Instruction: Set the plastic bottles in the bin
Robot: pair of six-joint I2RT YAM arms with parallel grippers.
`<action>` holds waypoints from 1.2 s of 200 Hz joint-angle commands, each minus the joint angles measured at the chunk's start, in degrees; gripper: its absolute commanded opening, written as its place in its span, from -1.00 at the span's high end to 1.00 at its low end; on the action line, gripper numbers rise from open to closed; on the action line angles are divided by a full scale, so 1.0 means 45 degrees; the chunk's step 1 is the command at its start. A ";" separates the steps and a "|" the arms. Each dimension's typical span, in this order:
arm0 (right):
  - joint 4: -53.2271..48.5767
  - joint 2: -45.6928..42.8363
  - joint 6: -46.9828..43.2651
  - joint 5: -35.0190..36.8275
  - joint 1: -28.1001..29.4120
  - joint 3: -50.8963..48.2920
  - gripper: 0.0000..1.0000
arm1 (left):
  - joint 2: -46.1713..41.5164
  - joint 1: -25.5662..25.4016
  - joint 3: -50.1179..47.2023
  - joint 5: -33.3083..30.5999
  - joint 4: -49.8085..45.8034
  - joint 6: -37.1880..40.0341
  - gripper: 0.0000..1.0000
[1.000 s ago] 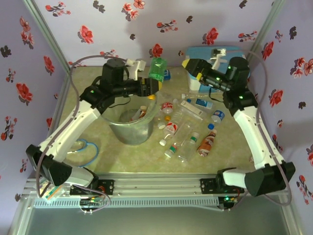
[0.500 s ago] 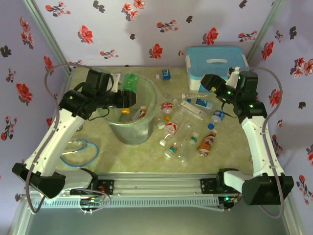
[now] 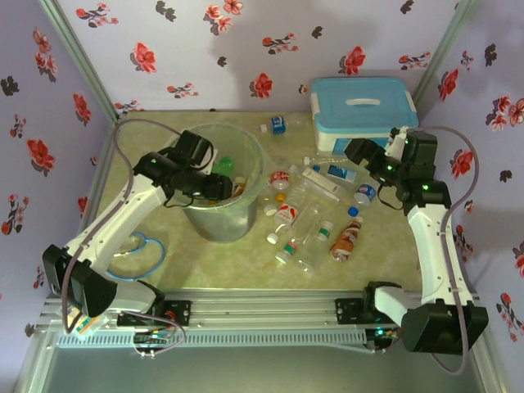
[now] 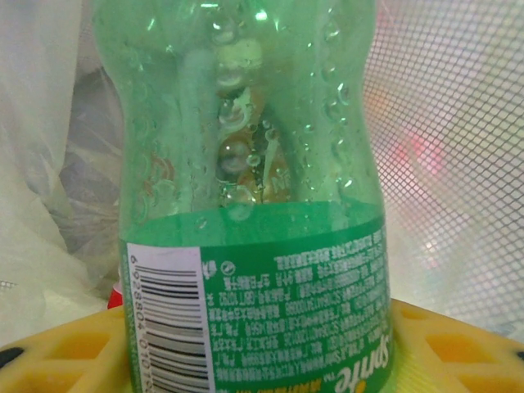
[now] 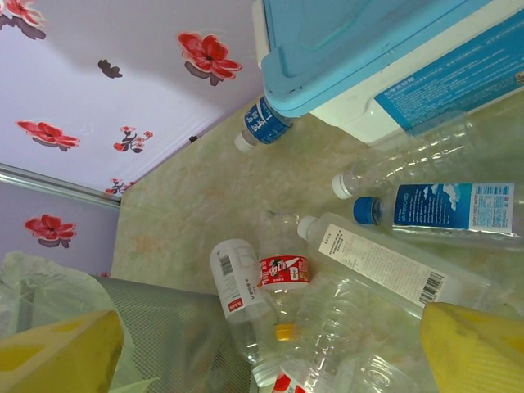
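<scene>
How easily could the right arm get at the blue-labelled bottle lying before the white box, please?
Probably yes: the right gripper hangs open close to the blue-labelled bottle, which lies uncovered among clear bottles; the white box stands behind it, not across the way.

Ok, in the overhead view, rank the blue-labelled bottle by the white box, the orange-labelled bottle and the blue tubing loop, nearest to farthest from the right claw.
1. The blue-labelled bottle, lying just nearer the arm bases than the right claw.
2. The orange-labelled bottle, closer to the table's near edge.
3. The blue tubing loop, far across on the left side.
</scene>
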 commanded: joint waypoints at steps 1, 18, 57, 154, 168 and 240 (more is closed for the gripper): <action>-0.0141 -0.0194 -0.0270 0.0217 -0.0085 -0.0157 -0.88 | 0.0196 -0.0204 -0.0342 -0.0180 0.0368 0.0213 0.30; -0.0154 -0.0193 -0.0265 0.0255 -0.0085 -0.0156 -0.88 | 0.0261 -0.0352 -0.0478 -0.0160 0.0492 0.0223 0.21; -0.0317 -0.0232 -0.0272 0.0362 -0.0094 -0.0177 -0.88 | 0.0211 -0.0383 -0.0657 -0.0163 0.0570 0.0229 -0.30; -0.0562 -0.0140 -0.0221 0.0489 -0.0123 -0.0167 -0.88 | 0.0278 -0.0404 -0.0448 -0.0160 0.0513 0.0385 -0.53; -0.1116 -0.0024 -0.0365 0.0996 -0.0124 -0.0016 -0.88 | 0.0300 -0.0405 -0.0372 -0.0160 0.0447 0.0415 -0.54; -0.2944 0.0557 -0.1405 0.4933 -0.0646 -0.0556 -0.86 | 0.0166 -0.0403 0.0326 -0.0316 0.0314 0.0523 -0.58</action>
